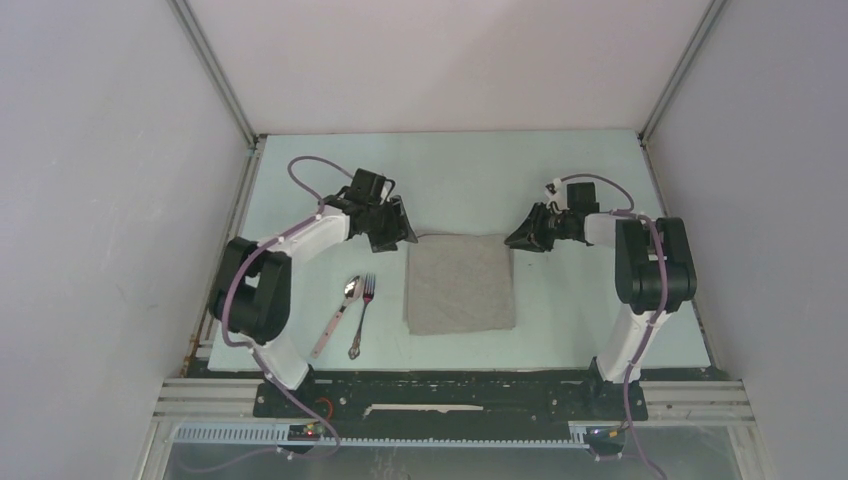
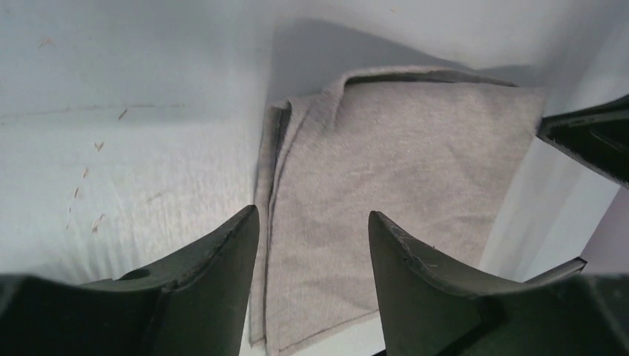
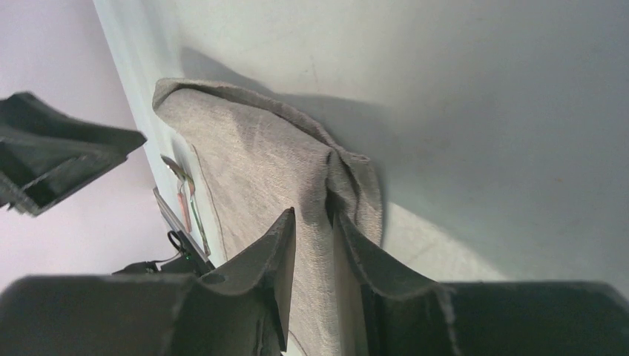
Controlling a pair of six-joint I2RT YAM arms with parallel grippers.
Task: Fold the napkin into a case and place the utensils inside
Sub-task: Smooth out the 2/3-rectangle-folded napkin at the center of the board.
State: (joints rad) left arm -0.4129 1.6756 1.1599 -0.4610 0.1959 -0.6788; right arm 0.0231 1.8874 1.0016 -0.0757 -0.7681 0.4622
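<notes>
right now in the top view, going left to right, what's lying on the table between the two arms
spoon → fork → napkin

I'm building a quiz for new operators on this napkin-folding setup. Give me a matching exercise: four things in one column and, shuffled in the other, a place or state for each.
Things:
1. spoon
2. fork
3. left gripper
4. right gripper

Places or states:
A. jaws close together on bunched cloth at the far right corner of the napkin
B. all metal, lying between its neighbour and the napkin
C. jaws wide apart above the napkin's far left corner
D. pale pinkish handle, lying nearest the left arm

Pairs: 1-D, 2-B, 3-C, 4-A
</notes>
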